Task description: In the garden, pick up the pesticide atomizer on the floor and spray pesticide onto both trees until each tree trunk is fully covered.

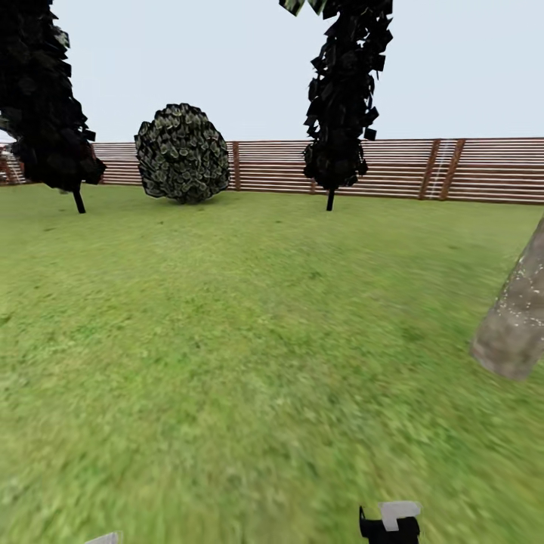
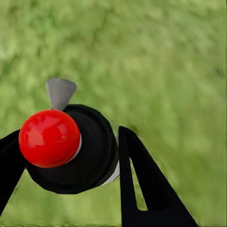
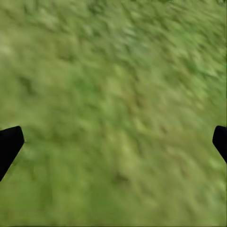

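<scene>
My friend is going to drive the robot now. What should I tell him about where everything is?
Left gripper: shut on the pesticide atomizer, red cap and grey nozzle showing, over grass.
Right gripper: open, nothing between its fingers, over grass.
One tree trunk stands at the right edge of the head view, leaning in the picture. The other task tree isn't in sight.
Done: atomizer picked up, first trunk sprayed.
Left: turn away from the trunk, then find and spray the second tree.

Left claw (image 2: 66, 175) clamped, right claw (image 3: 113, 142) agape.
</scene>
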Tool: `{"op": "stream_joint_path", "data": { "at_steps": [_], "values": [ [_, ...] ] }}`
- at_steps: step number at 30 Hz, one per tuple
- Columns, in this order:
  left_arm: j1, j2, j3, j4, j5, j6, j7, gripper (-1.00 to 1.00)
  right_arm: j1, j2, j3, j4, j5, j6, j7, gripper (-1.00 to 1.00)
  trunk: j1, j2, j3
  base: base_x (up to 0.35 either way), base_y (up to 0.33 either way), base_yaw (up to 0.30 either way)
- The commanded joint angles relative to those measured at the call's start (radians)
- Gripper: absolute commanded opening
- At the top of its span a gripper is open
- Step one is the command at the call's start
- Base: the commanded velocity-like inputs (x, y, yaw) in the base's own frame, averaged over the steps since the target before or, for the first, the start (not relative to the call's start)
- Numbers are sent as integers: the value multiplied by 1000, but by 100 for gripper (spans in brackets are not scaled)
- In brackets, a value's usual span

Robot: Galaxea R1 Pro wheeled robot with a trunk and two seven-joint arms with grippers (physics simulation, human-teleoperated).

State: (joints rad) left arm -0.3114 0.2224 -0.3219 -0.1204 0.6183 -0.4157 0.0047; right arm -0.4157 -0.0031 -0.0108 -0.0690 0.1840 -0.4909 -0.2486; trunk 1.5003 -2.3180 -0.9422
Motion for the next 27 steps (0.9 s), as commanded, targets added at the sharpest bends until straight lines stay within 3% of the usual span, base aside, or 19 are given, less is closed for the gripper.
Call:
{"op": "stream_joint_path", "data": {
  "at_steps": [1,27],
  "values": [
    [0,0,0,0,0,0,0,-100,0,0,0,0,0,0,0,100,0,0,0,-86,309,286],
    [0,0,1,0,0,0,0,-100,0,0,0,0,0,0,0,100,0,0,0,-91,309,286]
  ]
}}
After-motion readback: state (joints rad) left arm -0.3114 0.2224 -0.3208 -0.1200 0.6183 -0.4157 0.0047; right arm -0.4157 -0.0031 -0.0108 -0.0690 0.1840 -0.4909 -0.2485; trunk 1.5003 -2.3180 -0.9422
